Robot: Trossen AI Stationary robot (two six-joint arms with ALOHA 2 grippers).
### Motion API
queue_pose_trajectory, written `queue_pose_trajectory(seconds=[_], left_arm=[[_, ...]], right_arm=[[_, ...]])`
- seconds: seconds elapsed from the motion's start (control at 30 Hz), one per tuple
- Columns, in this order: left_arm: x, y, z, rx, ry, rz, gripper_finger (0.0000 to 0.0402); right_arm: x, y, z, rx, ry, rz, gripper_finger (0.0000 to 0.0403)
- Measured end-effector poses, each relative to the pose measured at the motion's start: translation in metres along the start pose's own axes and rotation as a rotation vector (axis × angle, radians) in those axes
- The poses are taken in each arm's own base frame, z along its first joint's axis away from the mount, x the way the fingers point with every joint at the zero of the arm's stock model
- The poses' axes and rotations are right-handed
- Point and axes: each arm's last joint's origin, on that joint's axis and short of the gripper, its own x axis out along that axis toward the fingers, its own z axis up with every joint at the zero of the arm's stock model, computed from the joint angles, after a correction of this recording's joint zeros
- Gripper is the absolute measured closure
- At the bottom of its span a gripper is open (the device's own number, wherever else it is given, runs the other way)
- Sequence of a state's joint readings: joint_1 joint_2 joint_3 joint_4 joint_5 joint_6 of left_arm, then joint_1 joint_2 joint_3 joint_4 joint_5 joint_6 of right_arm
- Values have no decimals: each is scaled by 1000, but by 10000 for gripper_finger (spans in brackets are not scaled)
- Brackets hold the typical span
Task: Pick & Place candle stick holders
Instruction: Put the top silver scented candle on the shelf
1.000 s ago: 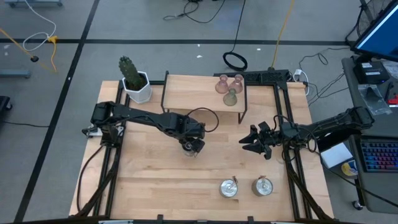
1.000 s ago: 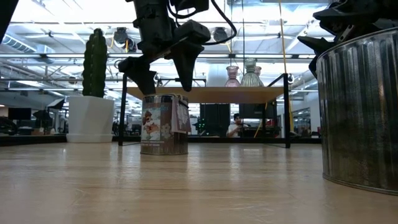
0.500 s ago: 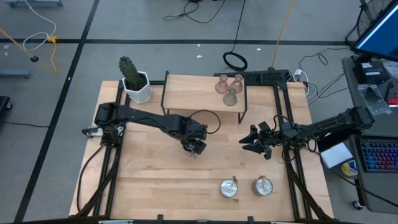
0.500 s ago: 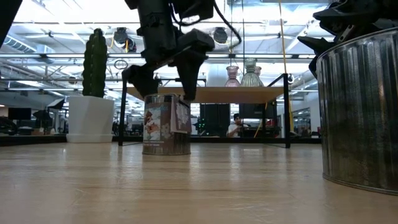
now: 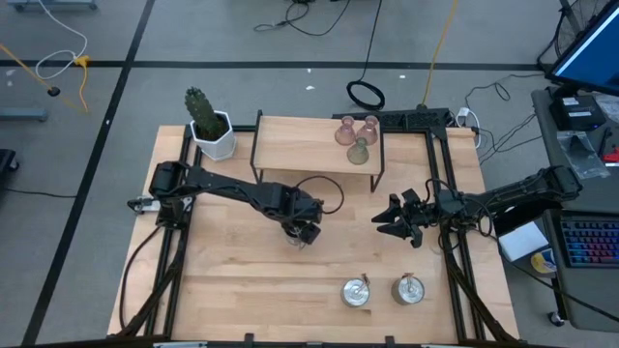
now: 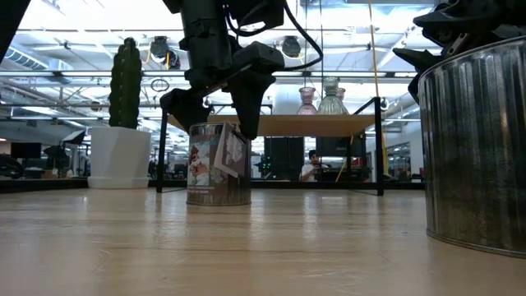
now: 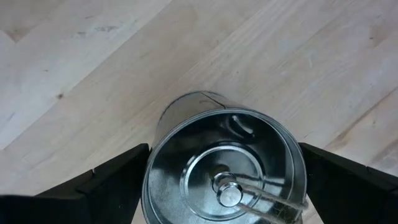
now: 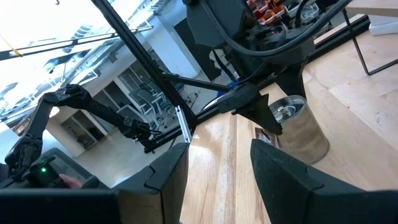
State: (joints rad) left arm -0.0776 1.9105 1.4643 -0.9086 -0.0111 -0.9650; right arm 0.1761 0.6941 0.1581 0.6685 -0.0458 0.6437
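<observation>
A squat silver candle stick holder (image 7: 205,143) with a paper label stands upright on the table's middle (image 6: 218,168). My left gripper (image 7: 224,149) points down over it, open, one finger on each side of its rim (image 6: 215,127). Two more silver holders (image 5: 357,292) (image 5: 411,289) stand near the front edge. Two pinkish glass holders (image 5: 345,130) (image 5: 368,126) and a green one (image 5: 360,148) stand on a wooden shelf (image 5: 309,145). My right gripper (image 5: 392,220) waits at the right, open and with nothing in it (image 8: 217,180). My left gripper comes from above, its fingers (image 7: 118,180) pointing down beside the silver holder's rim (image 7: 149,180) on two opposite sides. Whether the fingers touch the rim I cannot tell. The holder stands upright with its base on the table.
A white pot with a green cactus (image 5: 211,126) stands at the far left corner. The shelf's black legs (image 5: 377,169) stand between the two arms. In the low view one near silver holder (image 6: 472,148) fills the right side. Bare wood lies at the front left.
My left gripper has come down a little over the silver holder, staying open; its fingertips, just above the holder's top before, now reach down past its rim. My right arm has kept still.
</observation>
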Motion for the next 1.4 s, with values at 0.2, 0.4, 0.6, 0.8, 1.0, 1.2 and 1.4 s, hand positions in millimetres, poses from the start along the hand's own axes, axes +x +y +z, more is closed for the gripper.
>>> queue_pose_trajectory(seconds=[0.2, 0.4, 0.6, 0.8, 1.0, 1.2, 1.4], left_arm=[[1, 2, -1, 2, 5, 31, 9], [1, 2, -2, -9, 6, 35, 9], [1, 2, -2, -27, 6, 37, 9], [1, 2, -2, -29, 5, 37, 9], [1, 2, -2, -22, -6, 47, 9], [1, 3, -2, -21, -7, 55, 42], [1, 3, -2, -35, -9, 57, 45]], right_arm=[[0, 0, 0, 0, 0, 0, 236], [0, 0, 0, 0, 1, 1, 236], [0, 0, 0, 0, 1, 1, 236], [0, 0, 0, 0, 1, 2, 236], [0, 0, 0, 0, 1, 2, 236], [0, 0, 0, 0, 1, 2, 236], [0, 0, 0, 0, 1, 2, 236]])
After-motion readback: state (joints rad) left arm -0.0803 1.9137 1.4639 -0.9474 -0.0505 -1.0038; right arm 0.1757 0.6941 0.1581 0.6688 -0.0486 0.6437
